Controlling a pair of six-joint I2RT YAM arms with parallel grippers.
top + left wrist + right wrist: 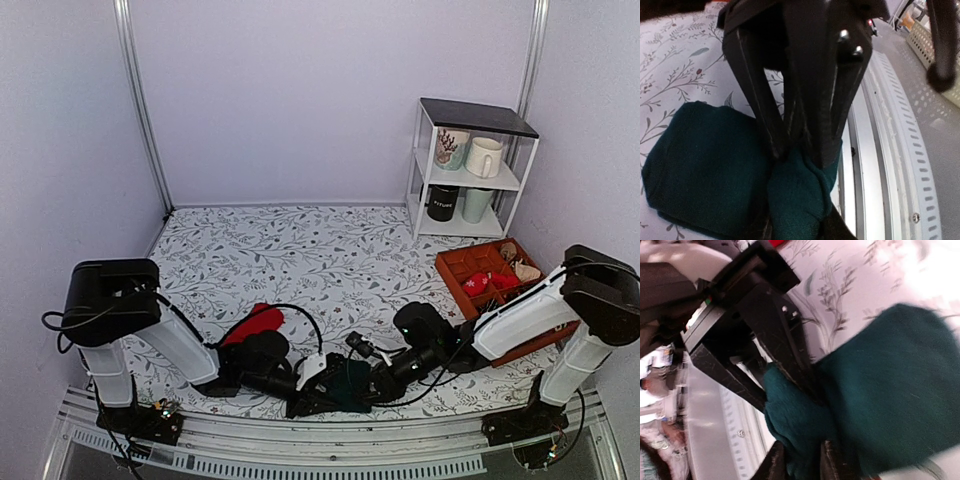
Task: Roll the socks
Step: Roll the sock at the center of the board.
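Note:
The dark teal sock (347, 383) lies bunched near the table's front edge, between both arms. My left gripper (797, 202) is shut on a rolled lump of it (795, 195); the rest of that sock spreads to the left (700, 165). My right gripper (802, 457) has the same teal fold (795, 425) filling the gap between its fingers. The two grippers meet nose to nose over the sock: the right one's fingers (765, 120) reach down in the left wrist view. The red sock (255, 322) lies flat behind my left arm, untouched.
A metal rail (875, 165) runs along the table's near edge, right beside the teal sock. A brown tray (452, 272) of small items sits at the right. A white shelf (470, 115) with mugs stands at the back right. Cables loop near both wrists.

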